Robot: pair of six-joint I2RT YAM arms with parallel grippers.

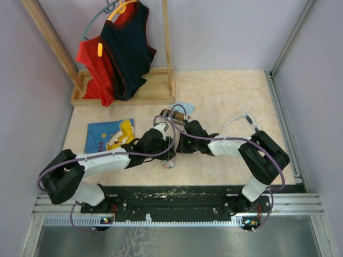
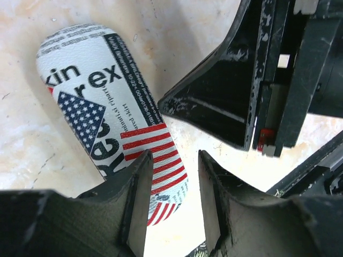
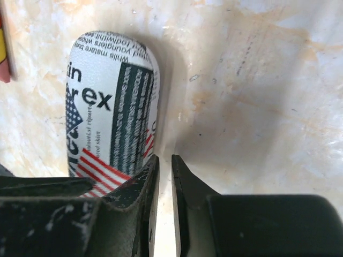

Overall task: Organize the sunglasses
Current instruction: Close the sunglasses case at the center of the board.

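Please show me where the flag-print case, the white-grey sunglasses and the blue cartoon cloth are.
flag-print case (image 2: 102,123): left wrist view, printed top.
white-grey sunglasses (image 1: 249,120): top view, thin arm.
blue cartoon cloth (image 1: 99,135): top view, blue part.
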